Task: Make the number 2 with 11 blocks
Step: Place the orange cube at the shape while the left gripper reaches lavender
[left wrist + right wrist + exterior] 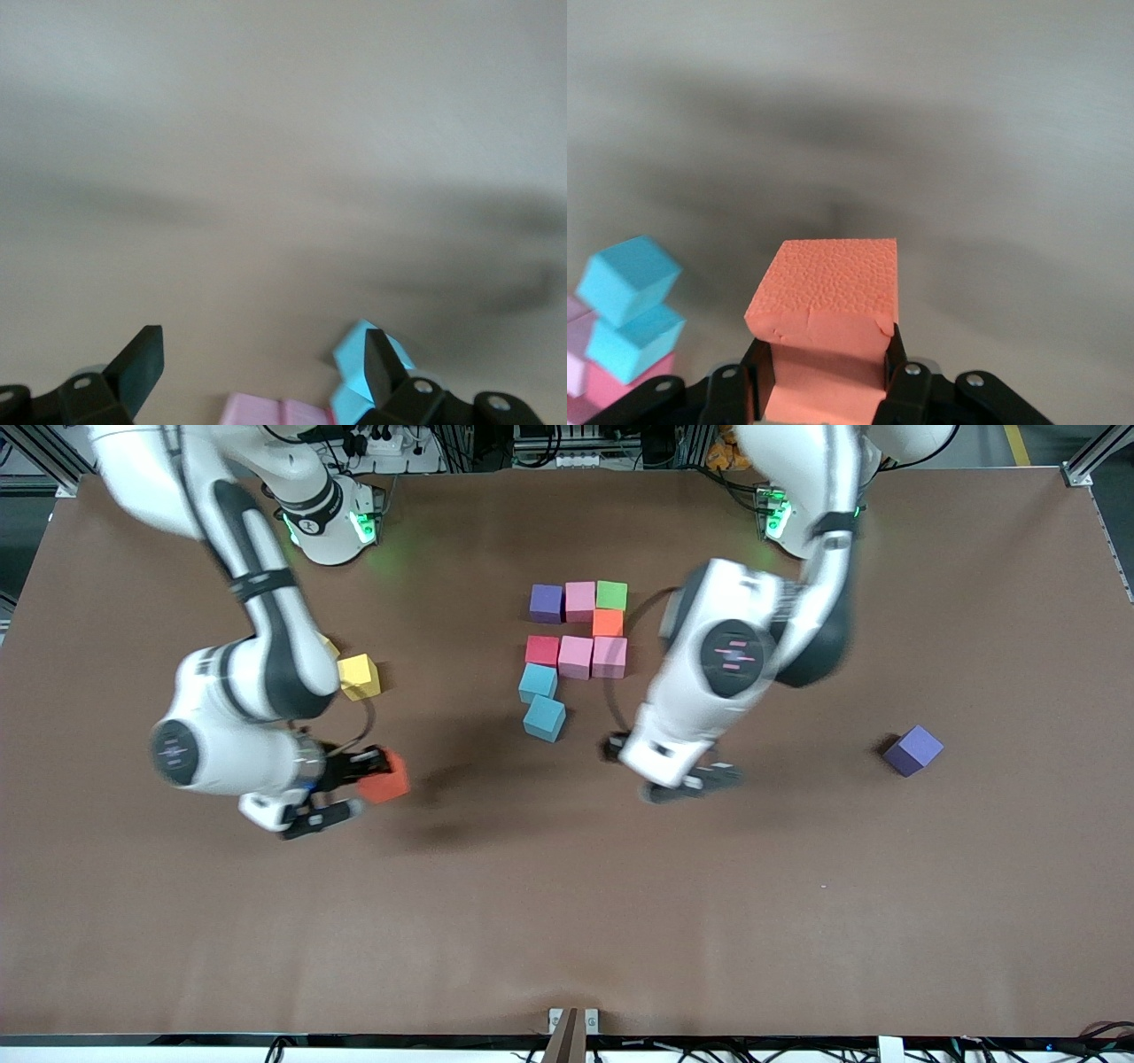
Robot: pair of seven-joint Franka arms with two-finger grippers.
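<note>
My right gripper (365,784) (824,376) is shut on an orange block (386,778) (829,285), up over the table toward the right arm's end. At mid-table stands a cluster: a purple block (547,603), a pink block (580,600) and a green block (611,595) in a row, an orange block (608,623) below them, then red (542,650) and two pink blocks (593,657), then two light blue blocks (541,701) (631,310). My left gripper (675,778) (261,354) hangs open and empty beside the cluster. A lone purple block (913,750) lies toward the left arm's end.
A yellow cube (359,677) sits by the right arm's forearm, with another yellow cube (330,646) mostly hidden under that arm. The brown table (567,921) stretches wide nearer the front camera.
</note>
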